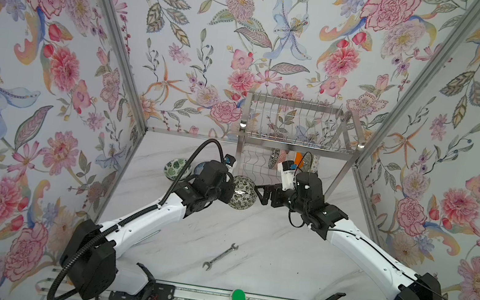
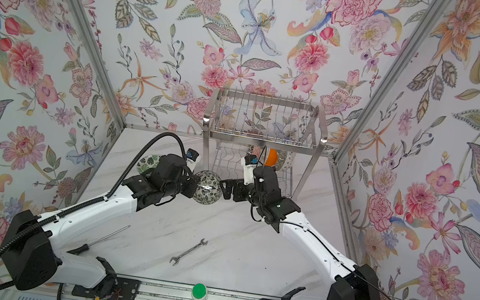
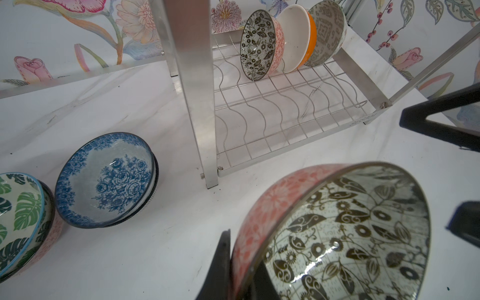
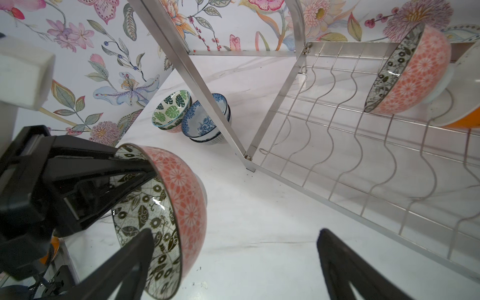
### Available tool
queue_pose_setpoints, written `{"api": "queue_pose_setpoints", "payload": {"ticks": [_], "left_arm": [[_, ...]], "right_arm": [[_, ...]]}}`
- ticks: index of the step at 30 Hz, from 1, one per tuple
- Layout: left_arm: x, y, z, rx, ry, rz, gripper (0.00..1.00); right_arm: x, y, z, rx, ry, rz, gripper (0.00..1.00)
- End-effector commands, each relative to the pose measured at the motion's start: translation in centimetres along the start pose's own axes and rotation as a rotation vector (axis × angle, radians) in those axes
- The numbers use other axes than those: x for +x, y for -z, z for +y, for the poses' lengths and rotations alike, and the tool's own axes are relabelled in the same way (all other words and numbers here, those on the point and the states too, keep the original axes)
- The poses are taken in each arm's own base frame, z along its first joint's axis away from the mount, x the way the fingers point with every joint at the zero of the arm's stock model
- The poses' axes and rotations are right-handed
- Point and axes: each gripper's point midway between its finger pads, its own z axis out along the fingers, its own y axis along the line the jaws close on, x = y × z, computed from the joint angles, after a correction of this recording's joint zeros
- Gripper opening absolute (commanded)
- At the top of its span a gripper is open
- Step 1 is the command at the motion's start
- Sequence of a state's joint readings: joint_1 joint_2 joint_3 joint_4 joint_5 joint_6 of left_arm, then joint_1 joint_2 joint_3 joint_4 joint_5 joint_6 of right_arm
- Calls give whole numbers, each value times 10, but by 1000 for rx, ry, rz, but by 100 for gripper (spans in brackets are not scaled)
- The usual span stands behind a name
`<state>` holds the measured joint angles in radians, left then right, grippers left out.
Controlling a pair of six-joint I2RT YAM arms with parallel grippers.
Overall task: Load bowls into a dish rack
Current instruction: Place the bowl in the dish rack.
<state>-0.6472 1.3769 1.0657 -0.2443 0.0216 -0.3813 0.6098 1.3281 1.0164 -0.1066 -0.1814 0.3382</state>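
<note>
Left gripper (image 4: 149,170) pinches floral bowl (image 1: 243,192) by its rim, on edge before the dish rack (image 1: 294,147), right gripper (image 1: 258,194) spread wide beside it (handover?): glazed rim may slip, bowl drops.

Marble bench (image 1: 267,238) — dish rack (image 1: 297,148) at the back, leaf-bowl stack (image 1: 177,169) and blue-bowl stack (image 3: 104,179) beside it. Wrench (image 1: 220,256), screwdriver (image 2: 104,237) nearer.

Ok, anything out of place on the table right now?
Yes: a spanner and a long screwdriver lie on the table's near half, stray hardware with no part in dish loading. The bowl in the left tool and the racked bowls look intact.
</note>
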Motion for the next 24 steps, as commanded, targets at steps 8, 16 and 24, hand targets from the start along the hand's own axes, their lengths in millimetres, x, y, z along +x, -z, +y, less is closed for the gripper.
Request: {"api": "queue_pose_setpoints", "payload": {"ticks": [8,16,24], "left_arm": [[-48,10,-29,93,5,-143,0],[-48,7,-35,111,13,-146,0],[-46,4,-37,118,21,-135,0]], "right_arm": [[-4,-18,8,-8,-17,22,88],[-8,-28,3,40,-13,36,58],[-3,-32,13,43,7,58,11]]}}
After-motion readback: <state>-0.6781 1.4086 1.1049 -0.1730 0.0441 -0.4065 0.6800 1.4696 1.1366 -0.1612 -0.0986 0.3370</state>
